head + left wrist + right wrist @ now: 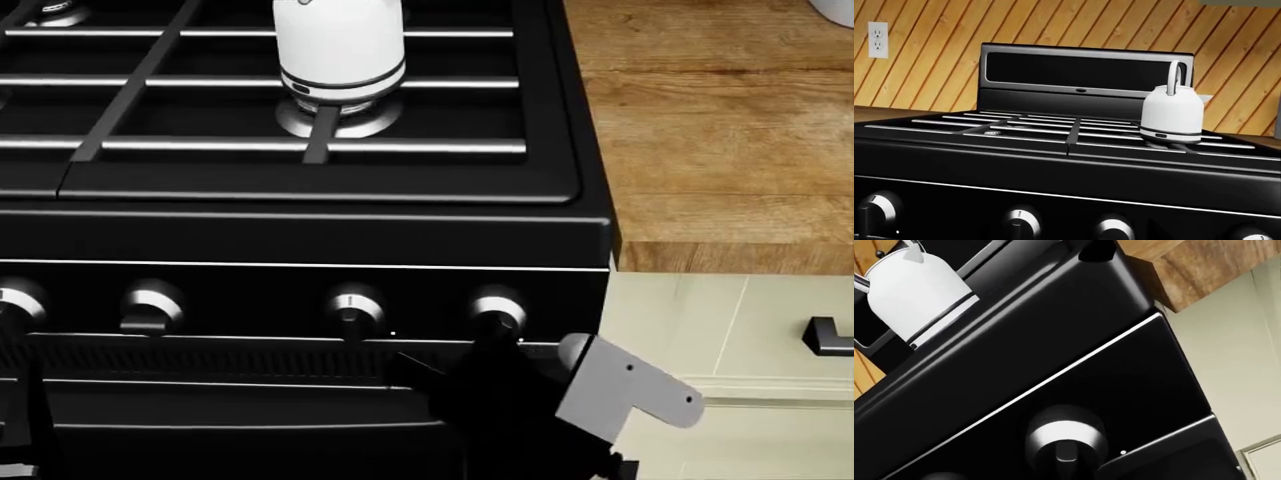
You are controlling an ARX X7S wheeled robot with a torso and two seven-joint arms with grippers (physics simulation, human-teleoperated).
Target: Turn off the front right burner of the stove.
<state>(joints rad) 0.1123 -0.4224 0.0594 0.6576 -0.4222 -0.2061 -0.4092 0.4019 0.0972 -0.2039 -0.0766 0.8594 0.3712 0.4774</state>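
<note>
While the white kettle (339,48) sits on top of it, the front right burner (339,118) shows only as a silvery stepped ring peeking out beneath the kettle's base, crossed by a black grate bar running toward the stove's front edge. Being round, the burner has no long axis and points no particular way; it lies flat, facing up. It sits in the stove (294,230) top's front right area, near the edge that meets the wooden counter (721,130).

Along the stove's glossy black front panel runs a row of silvery knobs. The rightmost knob (498,312) is almost directly below the kettle's side of the stove, and the next knob (354,308) sits beside it, farther from the counter. In the right wrist view, one knob (1066,440) fills the lower middle, seen from below, with a raised dark grip bar across its face.

Just below and beside the rightmost knob, the right arm's dark gripper body and a pale grey wrist bracket (627,392) rise from the lower edge of the head view. Its fingertips cannot be made out against the black panel, so I cannot tell whether the jaws are spread or pressed together.

Part of the left gripper appears as a dark shape at the lower left edge of the head view. Beside the stove, a pale green cabinet (747,350) stands under the counter.
</note>
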